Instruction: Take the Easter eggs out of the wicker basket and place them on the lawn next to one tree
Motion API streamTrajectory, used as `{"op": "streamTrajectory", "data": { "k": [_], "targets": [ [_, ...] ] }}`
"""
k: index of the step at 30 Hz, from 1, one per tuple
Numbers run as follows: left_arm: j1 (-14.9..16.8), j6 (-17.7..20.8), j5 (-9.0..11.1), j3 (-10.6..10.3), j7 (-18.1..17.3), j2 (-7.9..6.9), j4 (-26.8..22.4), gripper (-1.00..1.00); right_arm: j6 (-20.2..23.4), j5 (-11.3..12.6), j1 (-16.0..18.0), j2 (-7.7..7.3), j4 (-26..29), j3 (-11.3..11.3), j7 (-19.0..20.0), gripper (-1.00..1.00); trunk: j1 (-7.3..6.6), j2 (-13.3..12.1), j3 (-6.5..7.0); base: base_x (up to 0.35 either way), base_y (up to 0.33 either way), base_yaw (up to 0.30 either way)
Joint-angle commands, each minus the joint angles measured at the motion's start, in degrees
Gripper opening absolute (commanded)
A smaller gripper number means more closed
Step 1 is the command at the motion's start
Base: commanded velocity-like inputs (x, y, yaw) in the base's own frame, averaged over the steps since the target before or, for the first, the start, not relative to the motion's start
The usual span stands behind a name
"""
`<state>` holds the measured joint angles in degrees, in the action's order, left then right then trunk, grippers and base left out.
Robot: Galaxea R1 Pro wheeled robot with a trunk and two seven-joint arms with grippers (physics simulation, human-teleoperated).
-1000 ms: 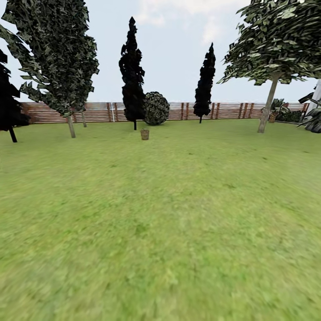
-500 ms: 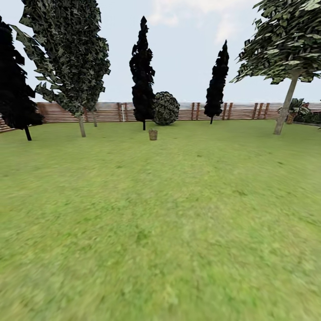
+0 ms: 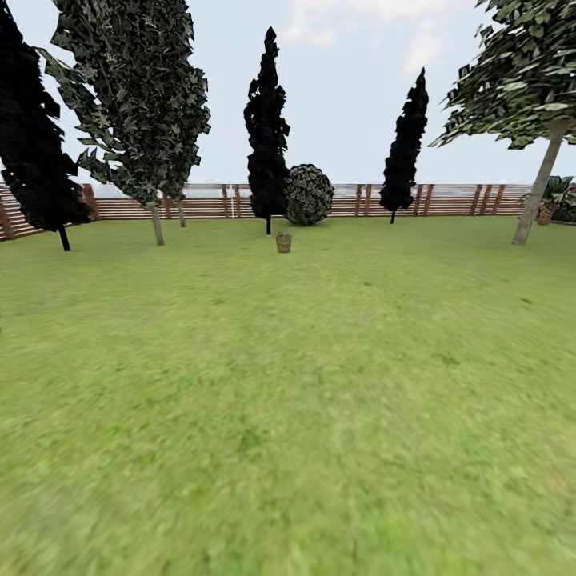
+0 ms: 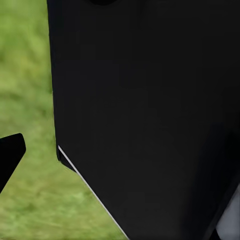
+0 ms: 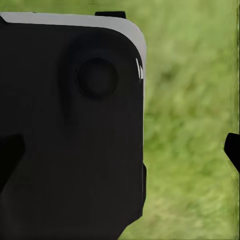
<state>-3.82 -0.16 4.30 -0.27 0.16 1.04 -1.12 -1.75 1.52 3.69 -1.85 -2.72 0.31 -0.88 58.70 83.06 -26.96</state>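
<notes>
Mottled green lawn [image 3: 320, 384] runs to the slat fence [image 3: 448, 202], wicker basket [image 3: 283, 242] far off; hand states unreadable.

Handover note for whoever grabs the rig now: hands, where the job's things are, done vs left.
Hands: the wrist views show dark robot body against grass; open or shut cannot be told for either hand.
Things: wicker basket stands far ahead on the lawn, in front of a near-black tree and a round bush. Eggs too small to make out from here.
Pale-trunk trees: two left of the basket, one far right.
Done: nothing visibly.
Left: drive to the basket, take out all three eggs, lay them by one tree.
</notes>
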Motion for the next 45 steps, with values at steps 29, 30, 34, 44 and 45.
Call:
{"op": "streamTrajectory", "data": {
  "k": [29, 30, 34, 44, 45],
  "targets": [
    [0.0, 0.0, 0.4, -0.1, 0.0, 0.02, -0.1, 1.0, -0.3, 0.2, 0.1, 0.09, -0.2, 0.0, 0.0, 1.0, 0.03, 0.0, -0.04, 0.313, -0.194, 0.086],
    [0.0, 0.0, 0.4, -0.1, 0.0, 0.02, -0.1, 1.0, -0.3, 0.2, 0.1, 0.06, -0.2, 0.0, 0.0, 1.0, 0.03, 0.0, -0.04, 0.313, -0.194, 0.07],
    [0.0, 0.0, 0.4, -0.1, 0.0, 0.01, -0.1, 1.0, -0.2, 0.2, 0.1, 0.09, -0.2, 0.0, 0.0, 1.0, 0.03, 0.0, -0.04, 0.312, -0.194, 0.07],
    [0.0, 0.0, 0.4, -0.1, 0.0, 0.02, -0.1, 1.0, -0.2, 0.2, 0.1, 0.03, -0.2, 0.0, 0.0, 1.0, 0.03, 0.0, -0.04, 0.312, -0.194, 0.07],
    [0.0, 0.0, 0.4, -0.1, 0.0, 0.02, -0.1, 1.0, -0.2, 0.2, 0.1, 0.02, -0.2, 0.0, 0.0, 1.0, 0.03, 0.0, -0.04, 0.312, -0.194, 0.07]
  ]
}}
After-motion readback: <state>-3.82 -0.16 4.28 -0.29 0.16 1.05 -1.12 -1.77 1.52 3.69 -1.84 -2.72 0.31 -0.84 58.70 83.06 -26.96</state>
